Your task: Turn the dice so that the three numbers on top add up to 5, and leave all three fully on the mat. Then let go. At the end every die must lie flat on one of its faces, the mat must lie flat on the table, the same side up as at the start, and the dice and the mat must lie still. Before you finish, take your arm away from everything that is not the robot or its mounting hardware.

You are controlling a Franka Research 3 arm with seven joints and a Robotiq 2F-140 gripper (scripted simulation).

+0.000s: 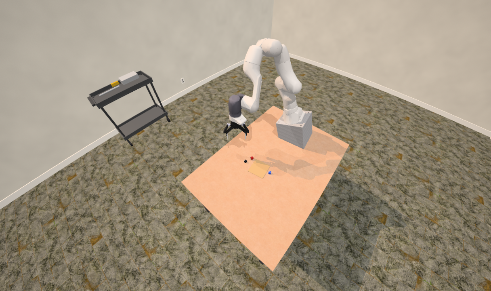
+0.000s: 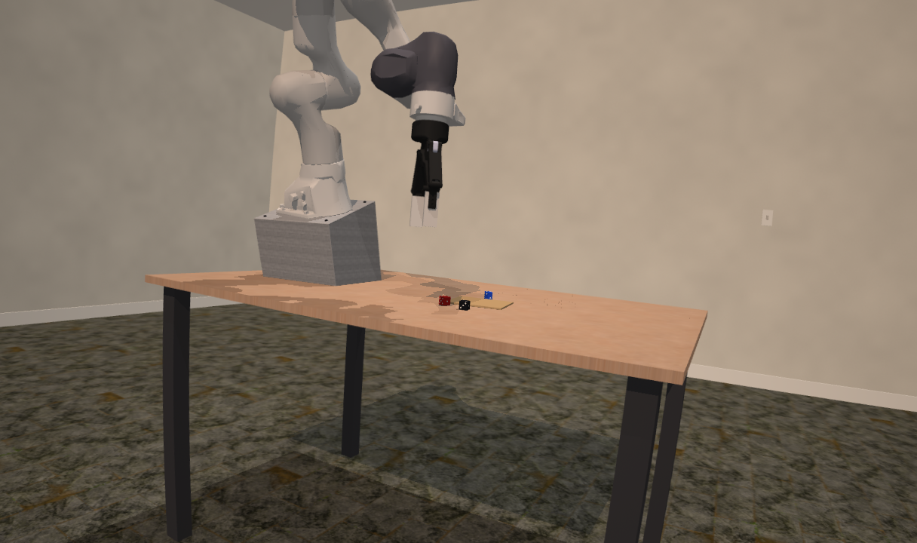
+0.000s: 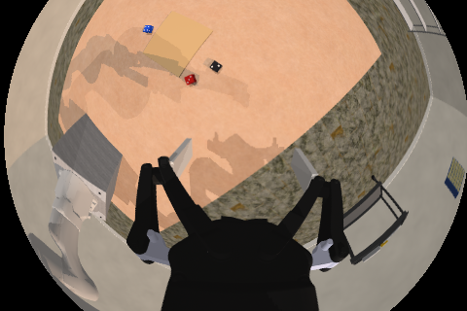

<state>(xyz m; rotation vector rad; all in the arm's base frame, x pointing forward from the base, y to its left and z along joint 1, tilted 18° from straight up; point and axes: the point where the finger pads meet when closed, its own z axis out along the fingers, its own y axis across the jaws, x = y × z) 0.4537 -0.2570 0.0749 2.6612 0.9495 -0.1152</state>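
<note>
A small tan mat (image 1: 259, 169) lies flat on the wooden table; it also shows in the exterior view (image 2: 489, 305) and the wrist view (image 3: 178, 42). A red die (image 1: 252, 158) (image 2: 444, 300) (image 3: 190, 80) and a black die (image 1: 245, 161) (image 2: 464, 305) (image 3: 216, 65) sit on the table just off one side of the mat. A blue die (image 1: 269, 172) (image 2: 488, 295) (image 3: 148, 29) sits off the opposite side. The top faces are too small to read. My gripper (image 1: 236, 135) (image 2: 424, 214) (image 3: 243, 153) is open and empty, high above the table's edge, well away from the dice.
The arm's grey base block (image 1: 294, 128) stands on the table's far end. A dark two-shelf cart (image 1: 129, 104) with a few items stands on the floor by the wall, away from the table.
</note>
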